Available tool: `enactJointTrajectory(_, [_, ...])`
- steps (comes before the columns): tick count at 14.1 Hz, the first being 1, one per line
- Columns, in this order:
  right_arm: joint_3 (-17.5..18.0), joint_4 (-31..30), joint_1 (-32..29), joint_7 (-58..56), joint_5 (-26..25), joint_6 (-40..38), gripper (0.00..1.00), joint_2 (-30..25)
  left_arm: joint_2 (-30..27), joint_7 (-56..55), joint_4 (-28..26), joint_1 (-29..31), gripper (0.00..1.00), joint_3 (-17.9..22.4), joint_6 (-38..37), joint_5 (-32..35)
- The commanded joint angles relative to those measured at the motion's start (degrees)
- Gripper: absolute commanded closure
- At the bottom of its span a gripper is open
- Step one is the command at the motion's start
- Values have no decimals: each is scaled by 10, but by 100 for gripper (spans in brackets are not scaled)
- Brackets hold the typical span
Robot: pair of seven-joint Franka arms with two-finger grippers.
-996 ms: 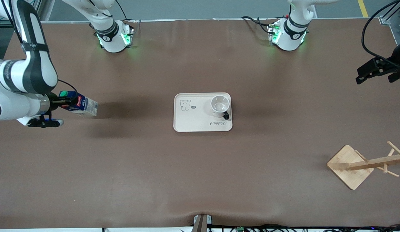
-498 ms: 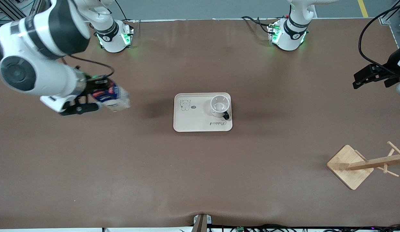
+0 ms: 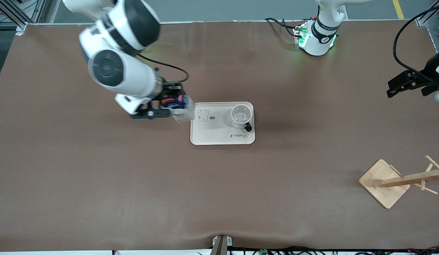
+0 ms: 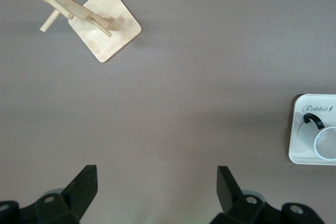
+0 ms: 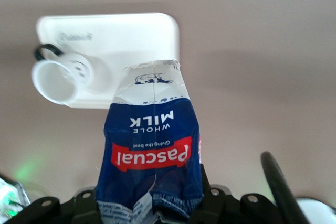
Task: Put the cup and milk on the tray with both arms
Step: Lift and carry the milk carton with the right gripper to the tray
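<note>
Right claw [image 3: 170, 103] clamped on milk [image 3: 180, 106], carton tilted, base leading, over tray [image 3: 212, 136] edge; free tray space just ahead toward cup [image 3: 241, 116], already on tray. Left claw [image 4: 155, 192] spread apart, waiting high over bare desk [image 3: 219, 191].

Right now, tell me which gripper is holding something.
The right gripper, over the tray's edge, is shut on the Pascual milk carton. The left gripper is open and empty, waiting above bare table.
</note>
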Motion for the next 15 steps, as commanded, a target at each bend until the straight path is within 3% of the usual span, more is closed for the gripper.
enactJointTrajectory(1, [-9, 40, 65, 40, 8, 60, 100, 86, -6, 3, -6, -6, 0, 6, 3, -11])
enactJointTrajectory(4, [-11, 60, 83, 40, 5, 75, 100, 128, -7, 3, -6, -6, 0, 6, 2, -11])
enactJointTrajectory(8, [-12, 60, 74, 40, -35, 11, 100, 128, -7, 3, -7, -6, 0, 5, 1, -11])
enactJointTrajectory(10, [-13, 60, 53, 37, -35, 20, 100, 149, -8, 3, -7, -6, 0, 5, 1, -11])
enactJointTrajectory(15, [-13, 58, 69, 39, -39, 70, 100, 168, -8, 2, -7, -6, 0, 4, -3, -11])
